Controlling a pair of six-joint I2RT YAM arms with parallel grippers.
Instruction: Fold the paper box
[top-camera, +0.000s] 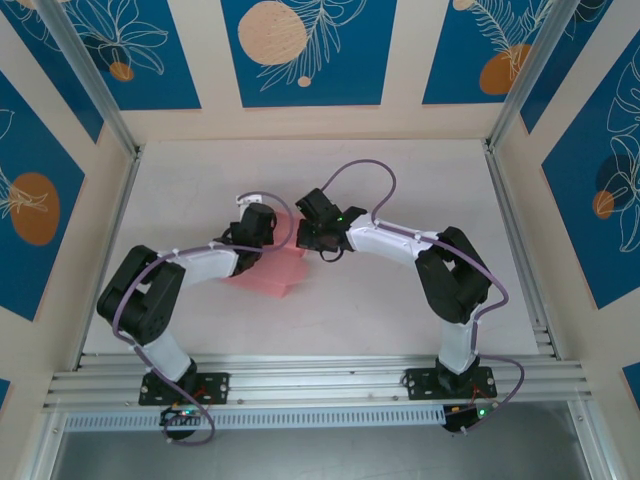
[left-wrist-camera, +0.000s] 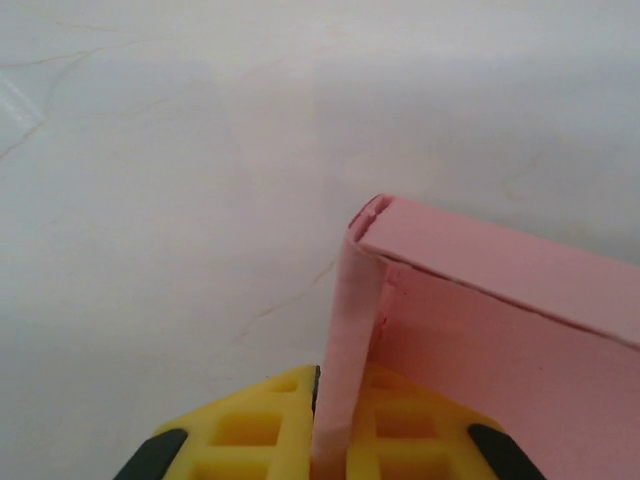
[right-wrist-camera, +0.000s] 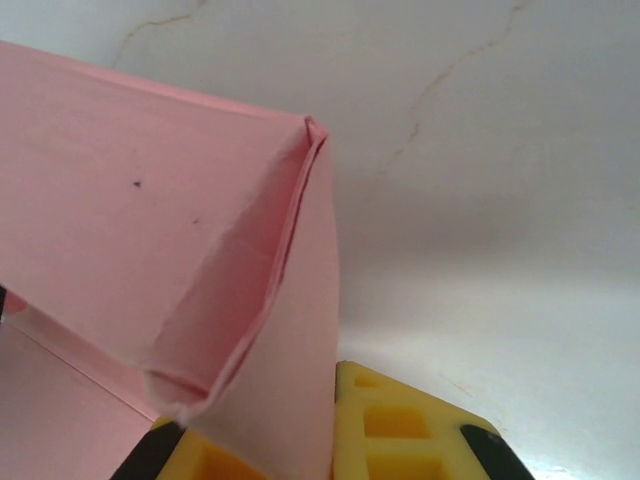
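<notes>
Paper box (top-camera: 272, 268) lies near the middle of the white bench (top-camera: 420, 190). From the top camera it is a pale pink patch between the two black wrists. Its left part is tucked under the left arm (top-camera: 205, 262), and its far right corner reaches up to the right arm (top-camera: 400, 240). From that height both sets of jaws are hidden under the wrist housings, so the grip cannot be read there. What this view does give is the layout: both arms bend inward and meet over the one piece of card.

The wrist cameras show the card close up. In the left wrist view a narrow upright flap (left-wrist-camera: 345, 340) rises from between the two yellow fingers (left-wrist-camera: 250, 430). It meets a longer pink wall (left-wrist-camera: 500, 300) at a folded corner, and the wall runs off to the right. The left jaws are pressed together on the foot of that flap. Bare bench with fine crack lines fills the area beyond it.

In the right wrist view a broad panel (right-wrist-camera: 120, 190) with a small dark speck slopes in from the left to a creased ridge. From the ridge a second panel (right-wrist-camera: 300, 330) drops down across the near finger. The other yellow finger (right-wrist-camera: 400, 430) stands bare just beside it. The right jaws are closed to a pinch, with the lower end of that fold running down between them.
</notes>
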